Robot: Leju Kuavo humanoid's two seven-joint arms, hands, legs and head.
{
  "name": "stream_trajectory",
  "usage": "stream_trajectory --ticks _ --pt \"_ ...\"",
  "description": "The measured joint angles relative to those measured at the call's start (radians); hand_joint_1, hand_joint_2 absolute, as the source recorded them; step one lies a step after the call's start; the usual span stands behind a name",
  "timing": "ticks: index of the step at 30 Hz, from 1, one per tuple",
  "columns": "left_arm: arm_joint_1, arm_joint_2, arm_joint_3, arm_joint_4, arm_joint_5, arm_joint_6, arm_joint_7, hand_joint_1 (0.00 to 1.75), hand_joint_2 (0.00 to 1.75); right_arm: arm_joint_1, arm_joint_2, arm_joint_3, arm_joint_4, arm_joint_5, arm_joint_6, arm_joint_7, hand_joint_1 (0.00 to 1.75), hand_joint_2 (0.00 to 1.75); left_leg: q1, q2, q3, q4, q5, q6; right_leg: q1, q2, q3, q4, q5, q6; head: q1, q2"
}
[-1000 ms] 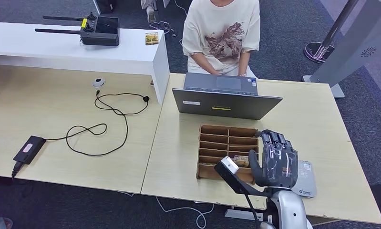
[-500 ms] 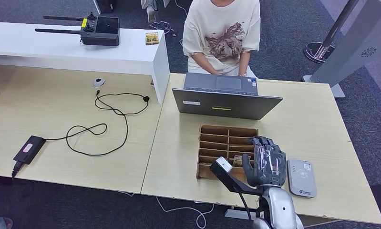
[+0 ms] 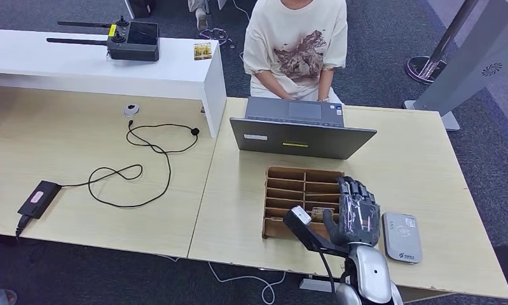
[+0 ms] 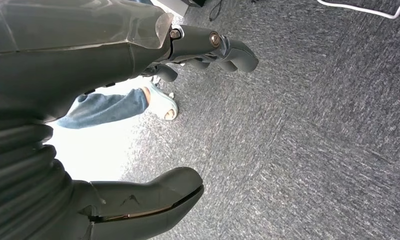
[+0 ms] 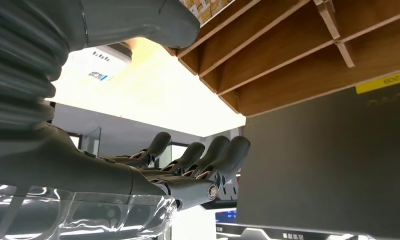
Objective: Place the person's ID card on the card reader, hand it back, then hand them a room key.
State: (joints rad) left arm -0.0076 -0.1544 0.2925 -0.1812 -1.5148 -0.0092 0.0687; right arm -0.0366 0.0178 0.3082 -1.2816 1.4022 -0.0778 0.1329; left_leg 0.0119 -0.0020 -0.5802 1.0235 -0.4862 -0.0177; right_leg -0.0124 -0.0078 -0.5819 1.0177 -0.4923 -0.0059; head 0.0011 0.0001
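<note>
My right hand hovers open over the right edge of the wooden divider box, palm down and fingers close together, holding nothing. A few cards lie in a near compartment of the box, just left of the thumb. The grey card reader lies flat on the table right of the hand, with nothing on it. In the right wrist view the fingers stretch out beside the box's brown slats. My left hand hangs open above grey carpet. A small yellowish card stands on the white counter.
An open laptop stands behind the box, and a person in a cream T-shirt sits behind it. A remote controller is on the white counter. A black cable and adapter lie on the left table.
My right hand has moved left, off the card reader and onto the box's right edge. The reader is now fully uncovered.
</note>
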Motion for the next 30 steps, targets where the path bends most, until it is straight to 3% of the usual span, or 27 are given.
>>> stream_trajectory --ticks 7,13,18,30 --pt "0.000 0.001 -0.004 0.000 0.000 0.000 0.000 0.00 1.75 0.000 0.005 -0.015 0.025 0.001 -0.007 -0.001 0.71 1.75 0.000 0.000 0.000 0.000 0.000 0.000 0.000 0.000 0.000 0.000 0.000 0.000 0.000 0.000" --pt "0.000 0.001 -0.005 0.000 0.000 0.000 0.000 0.00 1.75 0.004 0.007 -0.026 0.031 0.001 -0.009 -0.003 0.70 1.75 0.000 0.000 0.000 0.000 0.000 0.000 0.000 0.000 0.000 0.000 0.000 0.000 0.000 0.000" --pt "0.000 0.002 -0.005 0.000 0.000 0.000 0.000 0.00 1.75 0.006 0.011 -0.032 0.031 0.002 -0.009 -0.004 0.58 1.75 0.000 0.000 0.000 0.000 0.000 0.000 0.000 0.000 0.000 0.000 0.000 0.000 0.000 0.000" --pt "0.000 0.005 -0.028 0.000 0.000 0.004 0.000 0.00 1.75 0.032 0.016 -0.038 0.031 0.007 -0.008 -0.007 0.72 1.75 0.000 0.000 0.000 0.000 0.000 0.000 0.000 0.000 0.000 0.000 0.000 0.000 0.000 0.000"
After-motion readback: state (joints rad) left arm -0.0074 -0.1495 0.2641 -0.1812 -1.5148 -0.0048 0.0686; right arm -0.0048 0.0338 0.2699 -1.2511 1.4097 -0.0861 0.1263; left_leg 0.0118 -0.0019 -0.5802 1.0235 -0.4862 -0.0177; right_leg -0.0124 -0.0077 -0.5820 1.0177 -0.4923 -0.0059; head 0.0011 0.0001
